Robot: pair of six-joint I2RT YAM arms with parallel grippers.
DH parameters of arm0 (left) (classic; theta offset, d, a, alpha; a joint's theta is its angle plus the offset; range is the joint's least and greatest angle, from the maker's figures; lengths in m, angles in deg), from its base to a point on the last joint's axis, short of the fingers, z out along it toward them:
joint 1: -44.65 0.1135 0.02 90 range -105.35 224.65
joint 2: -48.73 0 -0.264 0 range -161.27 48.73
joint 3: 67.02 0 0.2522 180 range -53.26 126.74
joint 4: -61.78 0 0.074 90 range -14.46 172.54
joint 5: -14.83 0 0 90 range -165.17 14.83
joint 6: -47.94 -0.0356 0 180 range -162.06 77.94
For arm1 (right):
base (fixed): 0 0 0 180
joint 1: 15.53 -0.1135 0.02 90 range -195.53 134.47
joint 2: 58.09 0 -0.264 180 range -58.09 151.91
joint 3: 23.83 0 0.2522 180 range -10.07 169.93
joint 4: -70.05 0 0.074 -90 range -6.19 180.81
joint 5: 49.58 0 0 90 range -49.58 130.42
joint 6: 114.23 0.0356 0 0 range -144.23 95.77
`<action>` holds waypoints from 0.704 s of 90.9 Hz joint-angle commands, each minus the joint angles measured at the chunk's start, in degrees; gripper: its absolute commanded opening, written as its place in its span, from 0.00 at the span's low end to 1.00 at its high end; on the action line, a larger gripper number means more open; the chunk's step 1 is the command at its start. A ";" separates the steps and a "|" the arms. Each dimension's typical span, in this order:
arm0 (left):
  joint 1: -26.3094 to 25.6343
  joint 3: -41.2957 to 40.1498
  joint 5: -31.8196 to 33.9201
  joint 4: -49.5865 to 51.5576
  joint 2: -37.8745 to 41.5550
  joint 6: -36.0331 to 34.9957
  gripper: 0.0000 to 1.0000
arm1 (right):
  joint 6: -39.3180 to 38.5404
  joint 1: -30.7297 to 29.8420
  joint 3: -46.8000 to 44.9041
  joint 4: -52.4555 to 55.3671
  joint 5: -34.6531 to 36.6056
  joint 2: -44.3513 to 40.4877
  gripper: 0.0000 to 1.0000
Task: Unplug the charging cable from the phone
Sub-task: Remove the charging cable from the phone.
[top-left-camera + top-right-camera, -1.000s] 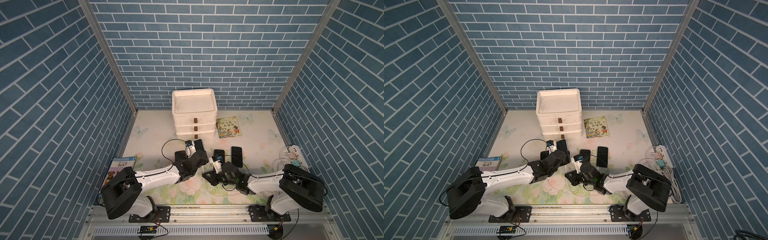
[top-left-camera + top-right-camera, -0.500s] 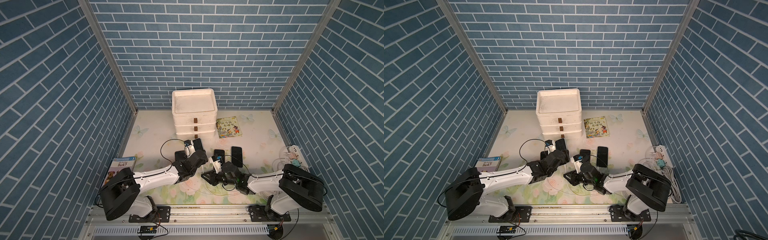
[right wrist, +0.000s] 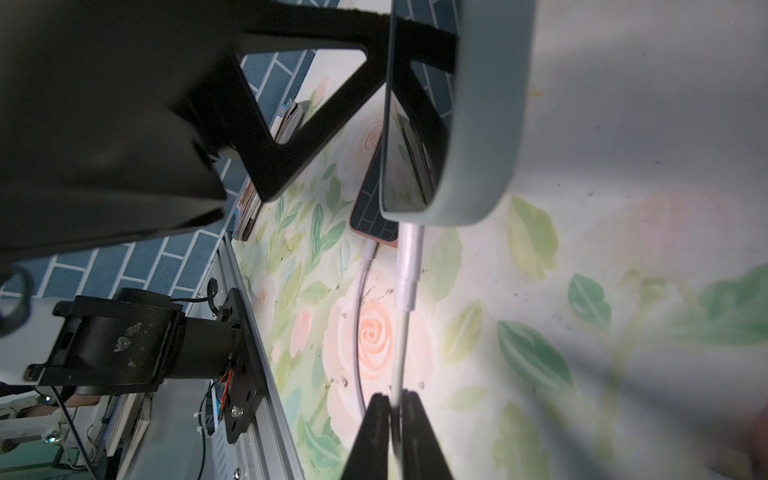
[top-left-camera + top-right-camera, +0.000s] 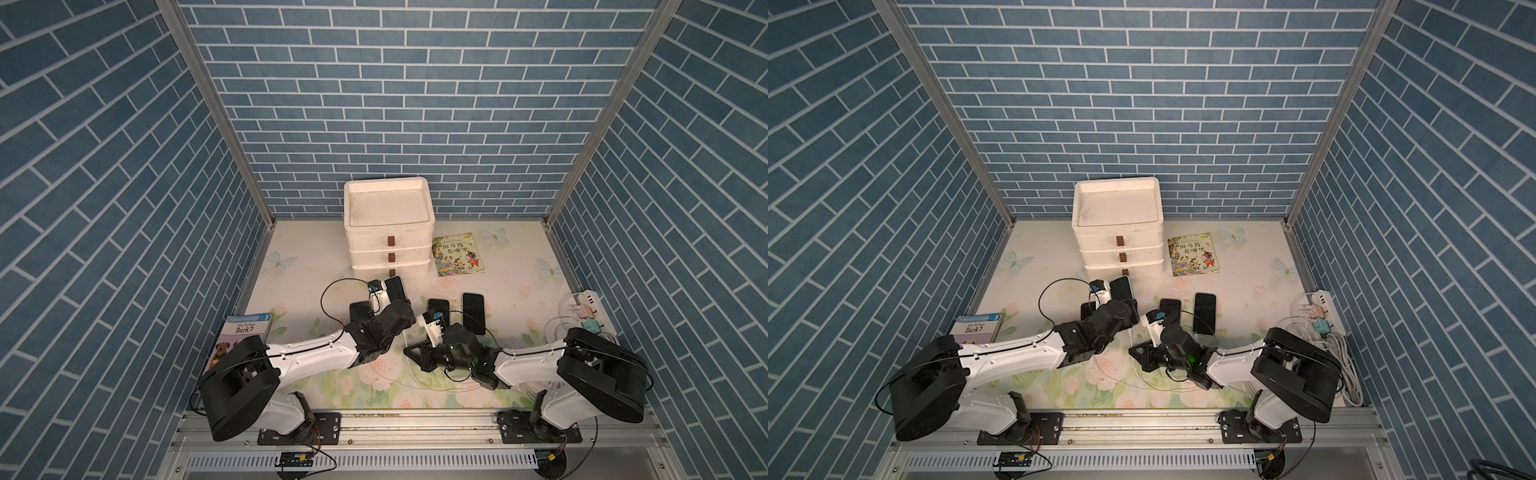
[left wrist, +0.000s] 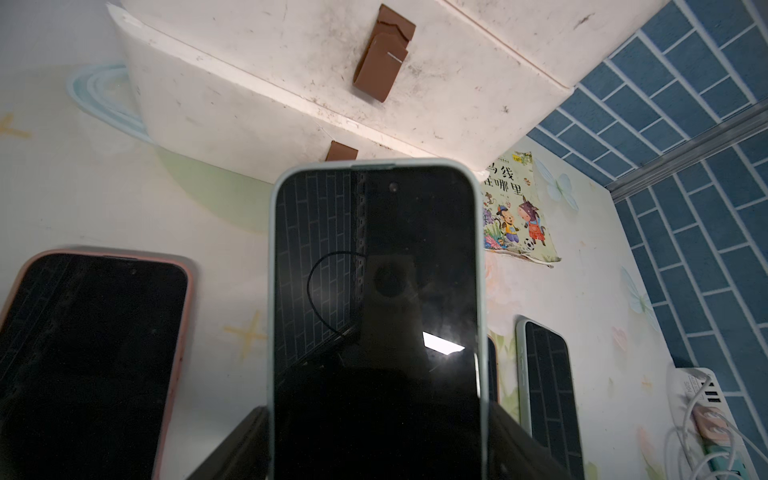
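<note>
While the left end effector [image 5: 378, 440] held the phone [image 5: 376, 291], in its pale green case, by the lower end between widely spread fingers and clear of the desk [image 4: 519, 270], the right end effector [image 3: 392, 415] was pinched almost flat on the white charging cable [image 3: 400, 357], a little way down the cord from the plug [image 3: 409, 266]. That split looked deliberate. One arm braced the handset so that a pull from the other would draw the plug out rather than drag the phone along. Gripping the thin cord instead of the plug body seemed the weaker choice, since the cord could slip or strain.

Only the right wrist view showed the plug seated in the phone's bottom edge, so the cable was not yet out. That view also caught a pink-cased phone [image 3: 370, 208] lying flat with its own white lead. From the left wrist view came the dark screen and the drawer unit [image 5: 332, 83] beyond, but nothing of the port. Both top views hid the joint beneath the two wrists, showing only the phone's upper end in front of the drawers.
</note>
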 commanded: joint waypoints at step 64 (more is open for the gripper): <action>-0.30 -0.28 3.69 -2.91 3.25 0.04 0.00 | -2.90 -0.16 0.83 3.47 -1.31 0.06 0.00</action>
